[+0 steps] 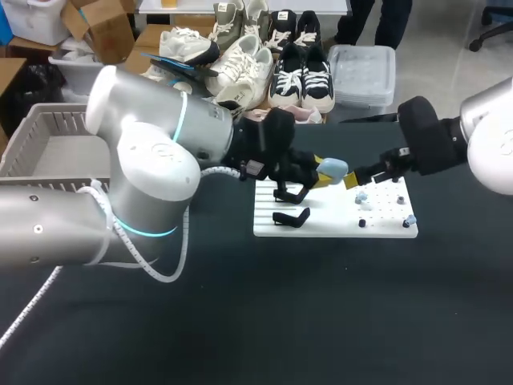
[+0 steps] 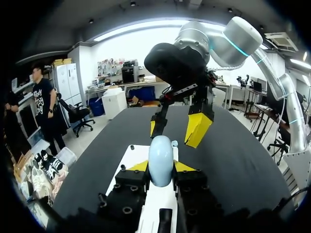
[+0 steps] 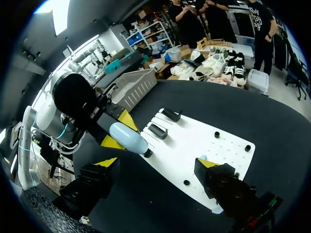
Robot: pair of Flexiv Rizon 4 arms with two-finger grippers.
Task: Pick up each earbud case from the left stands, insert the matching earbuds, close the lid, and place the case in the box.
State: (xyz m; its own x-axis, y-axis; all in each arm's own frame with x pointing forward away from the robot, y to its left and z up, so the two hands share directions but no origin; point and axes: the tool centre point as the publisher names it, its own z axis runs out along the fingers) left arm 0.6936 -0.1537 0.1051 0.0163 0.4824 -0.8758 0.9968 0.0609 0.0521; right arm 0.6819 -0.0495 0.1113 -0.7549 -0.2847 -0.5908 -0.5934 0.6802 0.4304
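My left gripper (image 1: 324, 173) is shut on a light blue earbud case (image 1: 333, 168), held just above the far edge of the white board (image 1: 337, 226). In the left wrist view the rounded case (image 2: 161, 160) stands between my yellow tips, lid apparently closed. My right gripper (image 1: 353, 180) faces it from the right, open and close to the case without touching. Its yellow fingers (image 2: 198, 128) hang just ahead of the case. From the right wrist, the case (image 3: 129, 138) lies ahead of my wide-open right gripper (image 3: 157, 162). Two black stands (image 1: 291, 205) on the board's left are empty. Small pale earbuds (image 1: 361, 196) sit on pegs at its right.
A grey slatted basket (image 1: 48, 140) stands at the table's far left, behind my left arm. Another earbud (image 1: 410, 218) sits near the board's right corner among black pegs. Dark tabletop (image 1: 321, 321) stretches in front of the board.
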